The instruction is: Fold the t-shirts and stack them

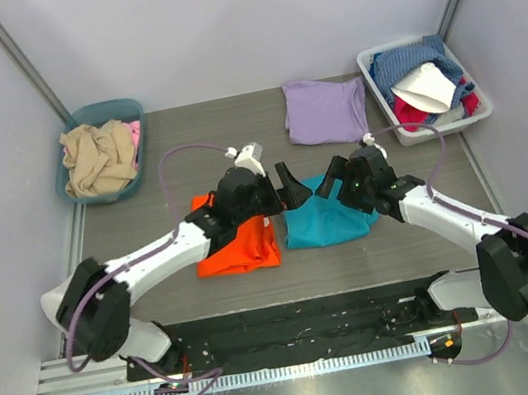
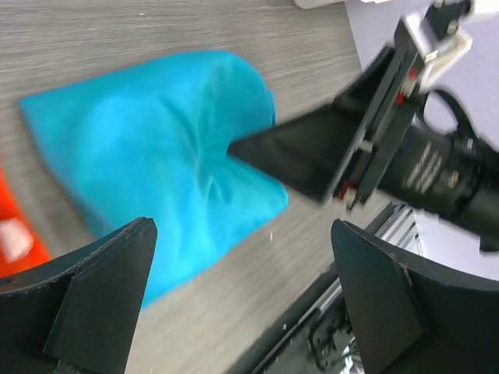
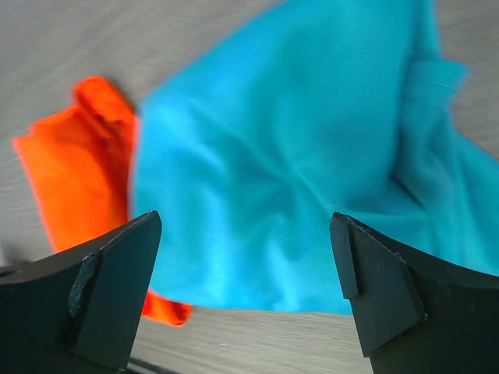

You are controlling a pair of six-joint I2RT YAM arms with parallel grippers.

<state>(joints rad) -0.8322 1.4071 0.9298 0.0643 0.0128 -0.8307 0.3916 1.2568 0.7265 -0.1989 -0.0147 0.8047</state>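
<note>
Teal tee [image 1: 324, 220] sits directly under R fingers [image 3: 117, 280], L fingers [image 2: 101, 288] over its left edge; both pairs apart, empty.

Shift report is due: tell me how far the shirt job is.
Done: lavender shirt folded flat. In hand: nothing held; left hand and right hand, both open, hover over the teal shirt. Left: it and the orange shirt lie side by side, unstacked.

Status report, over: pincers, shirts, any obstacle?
Left pincer open, right pincer open, both empty at teal shirt. Orange shirt beside it, lavender shirt farther back, unstacked. No obstacle.
</note>
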